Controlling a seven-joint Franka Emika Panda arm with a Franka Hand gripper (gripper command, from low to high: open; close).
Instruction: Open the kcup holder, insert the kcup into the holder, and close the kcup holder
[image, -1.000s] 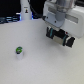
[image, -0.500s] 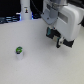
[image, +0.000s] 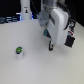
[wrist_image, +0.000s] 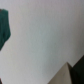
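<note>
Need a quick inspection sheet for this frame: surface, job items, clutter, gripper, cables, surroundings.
Surface: white table, mostly bare in the exterior view.
Job's things: kcup, small with a green top, stands alone on the table toward the exterior view's left. Kcup holder: not clearly seen; the frames are too blurred to pick it out.
Clutter: none seen.
Gripper: gripper hangs over the table, well apart from the kcup; too blurred to tell how its jaws stand.
Cables: a dark cable runs along the robot arm.
Surroundings: dark background beyond the table; the wrist view is a blur showing only pale surface and dark shapes.
</note>
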